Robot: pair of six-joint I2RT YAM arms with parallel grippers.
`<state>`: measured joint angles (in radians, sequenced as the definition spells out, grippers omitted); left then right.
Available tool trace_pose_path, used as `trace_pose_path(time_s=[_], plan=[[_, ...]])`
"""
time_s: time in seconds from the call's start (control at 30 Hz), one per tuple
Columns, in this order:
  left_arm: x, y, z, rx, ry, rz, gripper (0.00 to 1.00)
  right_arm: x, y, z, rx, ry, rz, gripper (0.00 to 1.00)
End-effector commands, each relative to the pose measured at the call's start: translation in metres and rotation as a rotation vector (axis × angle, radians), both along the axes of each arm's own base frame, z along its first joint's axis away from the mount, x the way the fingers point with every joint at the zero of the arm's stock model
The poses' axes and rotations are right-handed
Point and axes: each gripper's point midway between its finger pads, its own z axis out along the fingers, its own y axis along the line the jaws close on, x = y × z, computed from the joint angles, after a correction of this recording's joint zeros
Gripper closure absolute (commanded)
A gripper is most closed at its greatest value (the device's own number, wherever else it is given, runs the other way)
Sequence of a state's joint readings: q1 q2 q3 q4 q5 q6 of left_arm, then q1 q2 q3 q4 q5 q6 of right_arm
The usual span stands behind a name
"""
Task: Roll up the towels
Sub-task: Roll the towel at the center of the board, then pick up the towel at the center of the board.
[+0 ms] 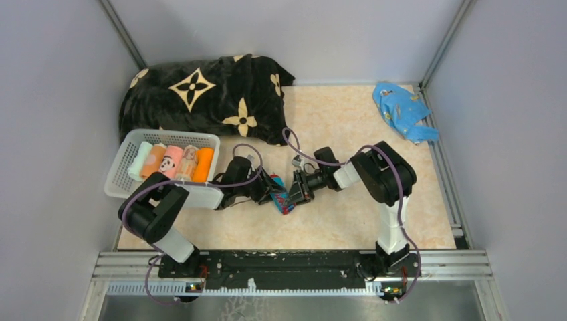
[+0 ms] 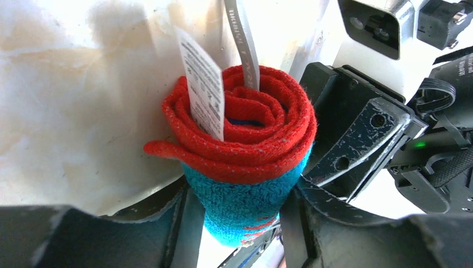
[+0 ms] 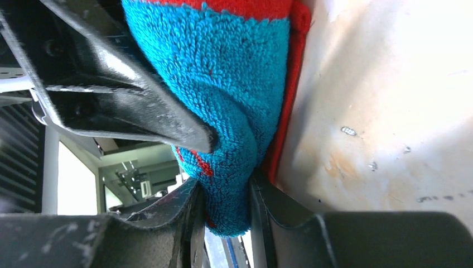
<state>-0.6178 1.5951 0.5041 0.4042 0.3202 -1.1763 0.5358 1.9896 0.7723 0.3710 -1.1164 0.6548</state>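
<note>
Red-and-teal towel (image 1: 281,198) sits rolled mid-counter (image 1: 348,134), btwn both arms. L pincer (image 2: 240,223) pinches its teal end; R pincer (image 3: 223,206) nips the other side. Rolling looks done. Next, prob.: carry to basket (image 1: 170,134) w/ other rolls (image 1: 175,160), w/o unwinding.

Looking like a robotics lab test cell: being boxed in by grey walls (image 1: 53,134) and aluminium posts (image 1: 124,30) at upper left and right, with a metal rail (image 1: 461,262) carrying the left arm (image 1: 157,214) and right arm (image 1: 388,177) along the bottom edge.
</note>
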Motion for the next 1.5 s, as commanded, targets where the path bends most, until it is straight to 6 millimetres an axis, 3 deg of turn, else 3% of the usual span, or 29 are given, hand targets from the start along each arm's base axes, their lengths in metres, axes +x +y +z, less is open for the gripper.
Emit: trace_pose_path(time_s=[0.0,0.1,0.27,0.47,0.6,0.77,1.03,1.27,1.47], plan=[[-0.024,0.024,-0.056,0.216,0.117,-0.012,0.51,0.005,-0.008,-0.036,-0.132,0.000,-0.079,0.70],[-0.020,0.023,-0.058,0.236,0.118,-0.009,0.60,0.009,-0.009,-0.033,-0.154,-0.035,-0.089,0.66],[-0.009,0.023,-0.047,0.263,0.099,0.016,0.72,0.014,-0.015,-0.008,-0.175,-0.147,-0.099,0.54],[0.018,0.025,0.002,0.257,-0.015,0.076,0.74,0.022,-0.033,0.034,-0.237,-0.360,-0.142,0.42],[0.035,0.046,0.037,0.259,-0.068,0.140,0.74,0.024,-0.045,0.066,-0.246,-0.491,-0.197,0.36],[0.055,0.099,0.089,0.281,-0.159,0.294,0.74,0.022,-0.058,0.083,-0.249,-0.590,-0.254,0.28],[0.064,0.209,0.159,0.422,-0.239,0.574,0.74,0.018,-0.055,0.090,-0.207,-0.588,-0.265,0.23],[0.054,0.297,0.168,0.537,-0.185,0.725,0.73,0.013,-0.054,0.096,-0.219,-0.632,-0.264,0.17],[0.046,0.360,0.137,0.634,-0.044,0.793,0.73,0.009,-0.055,0.098,-0.210,-0.635,-0.264,0.17]])
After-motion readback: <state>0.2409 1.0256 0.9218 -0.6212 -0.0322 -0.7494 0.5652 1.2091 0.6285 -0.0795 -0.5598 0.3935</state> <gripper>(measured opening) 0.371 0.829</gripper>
